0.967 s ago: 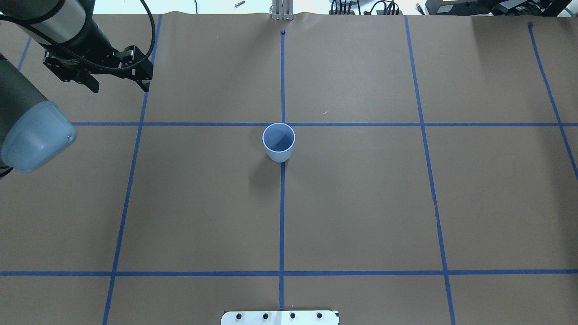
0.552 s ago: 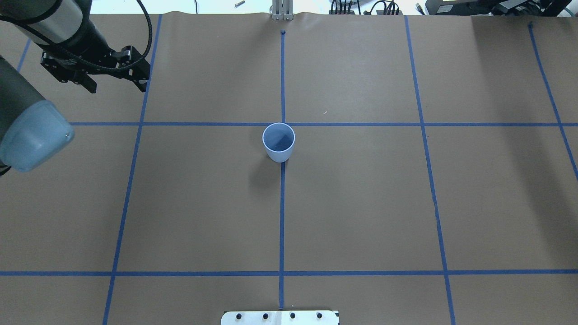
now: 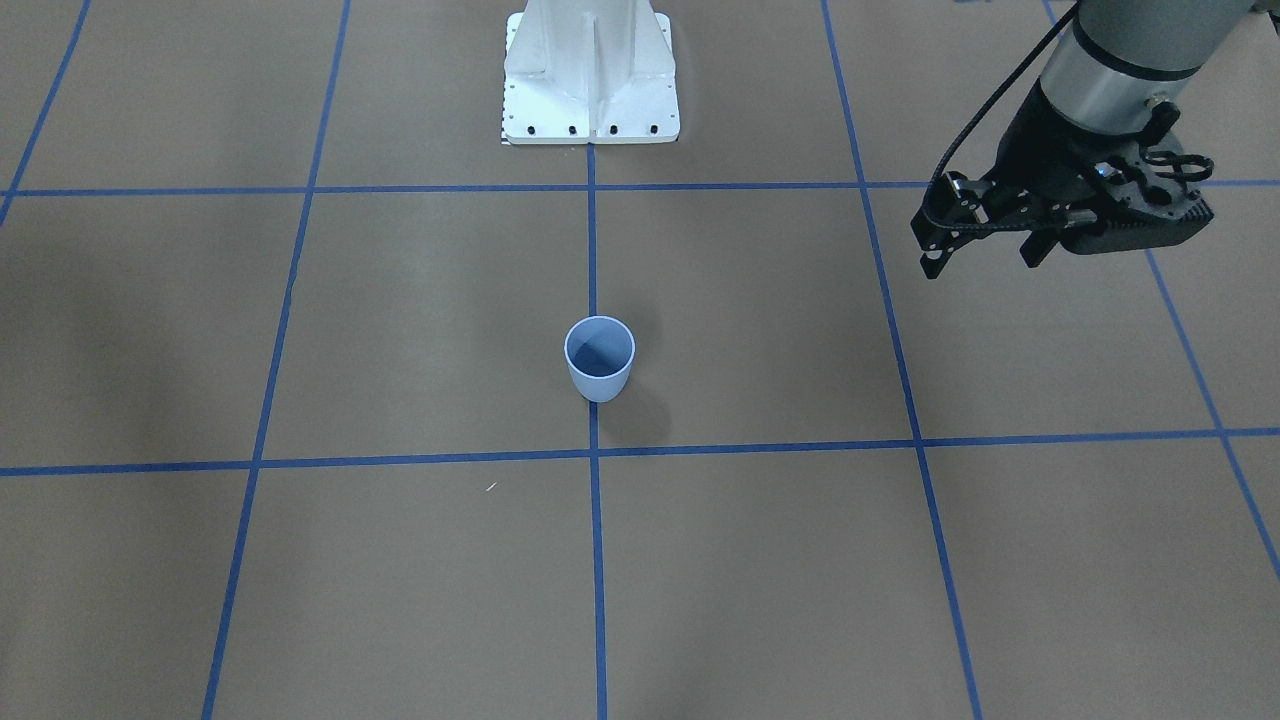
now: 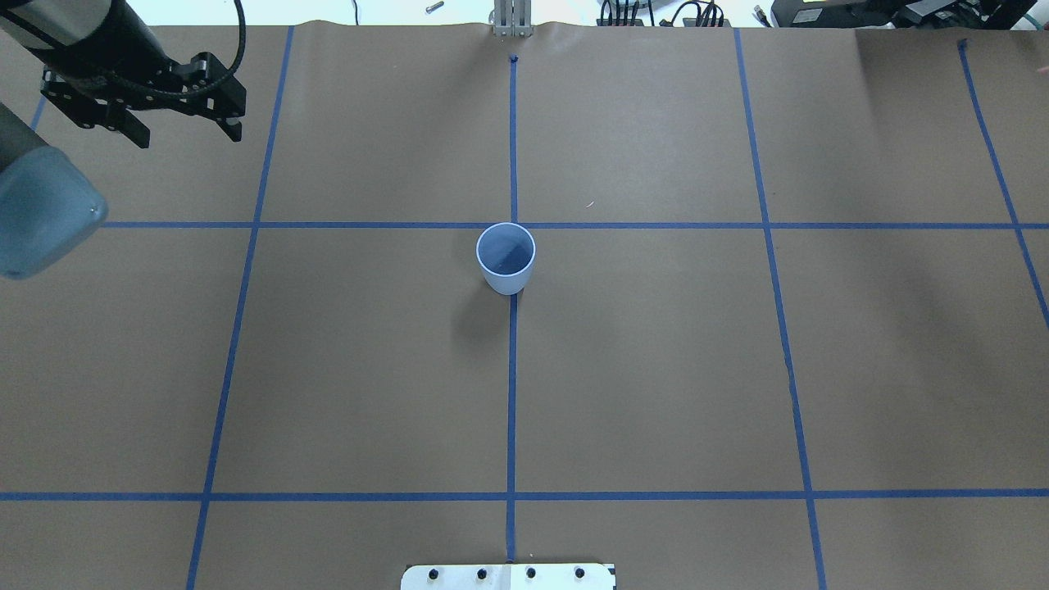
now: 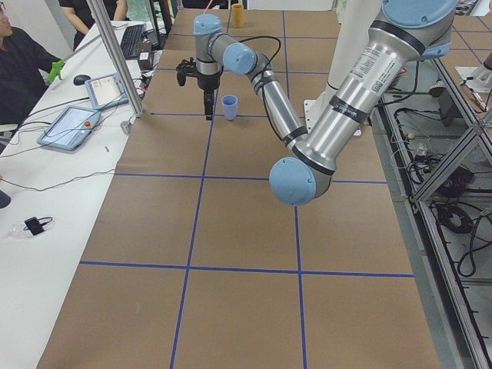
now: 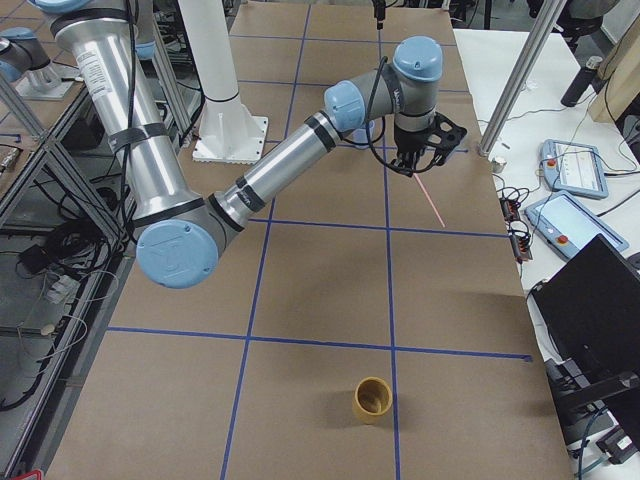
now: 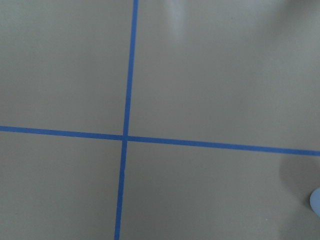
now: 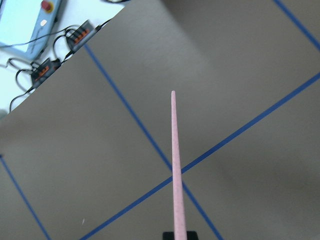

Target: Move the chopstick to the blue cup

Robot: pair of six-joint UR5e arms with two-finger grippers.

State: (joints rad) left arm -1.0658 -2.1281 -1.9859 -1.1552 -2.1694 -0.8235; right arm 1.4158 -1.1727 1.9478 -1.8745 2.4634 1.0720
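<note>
- Starting with the thin pink chopstick, you have just one. It is off the brown paper-covered surface, and the right end effector has its fingers closed on the upper end.
- It hangs slightly tilted with the free tip lowest. I judge that this end grip leaves nearly the whole length free to go tip-first into a cup mouth.
- Your right wrist view shows the chopstick over a crossing of the blue tape lines, with no cup beneath it.
- The single light blue plastic cup stands upright on the centre tape line, just beside a crossing on the robot's side. Its mouth is open and nothing is in it. That central spot looks reachable by either arm.
- The chopstick is well apart from that cup. Neither the overhead nor the front view shows the right arm, so I judge the carry across is not yet done.
- The left end effector has its fingers spread wide and holds nothing. It is raised over the far-left part of the surface, well apart from the blue cup, which I read as parked out of the way.
- One tan cylindrical cup stands upright toward the surface's right end, with nothing sticking out of it.
- Your count is one chopstick, two cups and two arms.
</note>
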